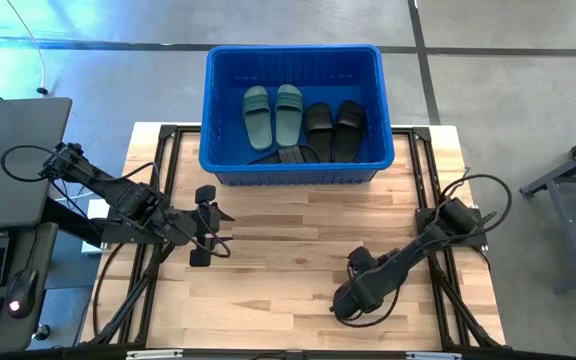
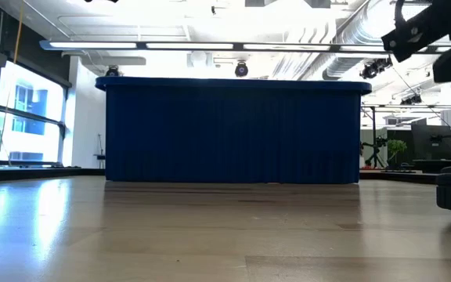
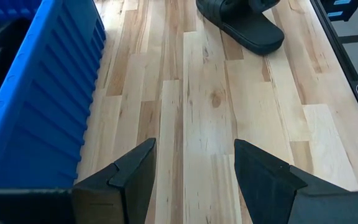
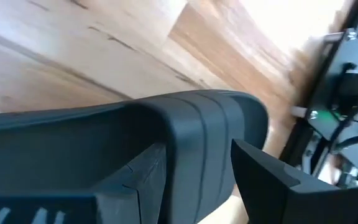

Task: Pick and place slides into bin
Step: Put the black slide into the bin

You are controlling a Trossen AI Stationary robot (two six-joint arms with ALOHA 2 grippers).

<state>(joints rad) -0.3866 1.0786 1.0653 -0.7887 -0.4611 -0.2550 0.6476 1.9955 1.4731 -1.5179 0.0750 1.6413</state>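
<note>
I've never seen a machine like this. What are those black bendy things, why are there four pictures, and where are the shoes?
They are two robot arms at a wooden table. One picture looks down from above, one looks across the tabletop, and one comes from each wrist. The blue bin holds two green slides and some black slides. The right hand is down at the last black slide, fingers either side of its strap. The left hand hangs open over bare wood, holding nothing.
</note>
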